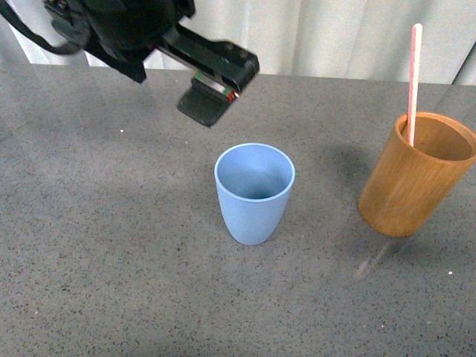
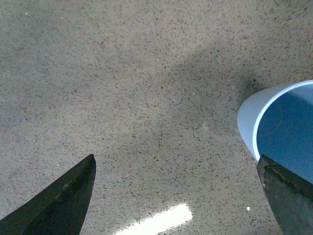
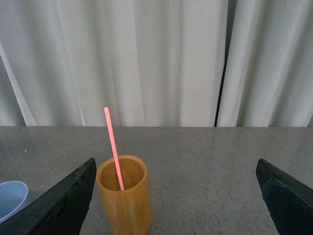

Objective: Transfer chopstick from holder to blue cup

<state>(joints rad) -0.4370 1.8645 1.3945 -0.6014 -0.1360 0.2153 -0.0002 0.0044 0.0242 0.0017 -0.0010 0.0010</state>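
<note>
The light blue cup (image 1: 254, 193) stands upright and empty at the middle of the grey table. To its right the orange-brown wooden holder (image 1: 416, 175) holds one pink chopstick (image 1: 413, 74), which leans against the rim and rises well above it. My left gripper (image 1: 223, 89) hangs open above and behind the cup, a little to its left. In the left wrist view that gripper (image 2: 176, 161) is open over bare table, with the cup (image 2: 252, 122) by one finger. My right gripper (image 3: 176, 164) is open, apart from the holder (image 3: 124, 205), the chopstick (image 3: 112, 147) and the cup (image 3: 10, 198).
The speckled grey tabletop (image 1: 111, 245) stretches around both vessels. White curtains (image 3: 146, 58) hang behind the table's far edge, with a dark gap (image 3: 222, 63) between two panels. My right arm does not show in the front view.
</note>
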